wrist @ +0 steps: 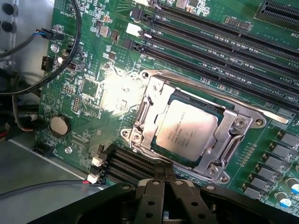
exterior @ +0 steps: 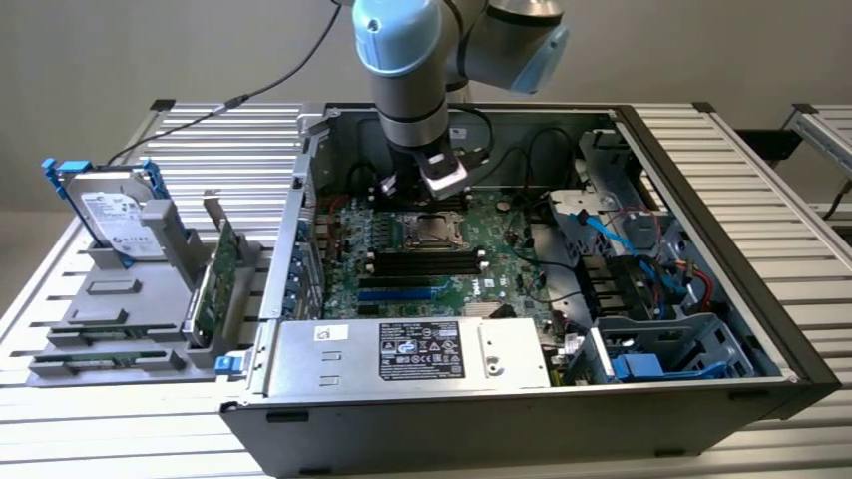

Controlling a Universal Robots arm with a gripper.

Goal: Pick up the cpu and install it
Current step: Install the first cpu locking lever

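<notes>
Hovering over the open black tower case (exterior: 533,429) that lies on its side on the slatted aluminium counter (exterior: 765,170), I hold my pincer (wrist: 163,171) with its two dark fingers pressed together and nothing between them. The small flat square cpu with its plain silver-grey metal top (wrist: 187,130) sits inside the shiny steel socket frame (wrist: 145,109) on the green motherboard (wrist: 88,100), apart from my fingertips and just beyond them. The frame surrounds the chip on all sides; it seems to lie flat in the socket, though I cannot tell whether the frame is latched down. Long black memory slots (wrist: 224,51) run along the far side of the socket, and more of them lie between the socket and my pincer. In the exterior view, the big silver box with a black sticker (exterior: 413,349) fills the near edge of the case, and a silver labelled hard drive with a blue bracket (exterior: 114,212) stands in a grey rack (exterior: 114,299) on the counter at the exterior view's left, well apart from me.
</notes>
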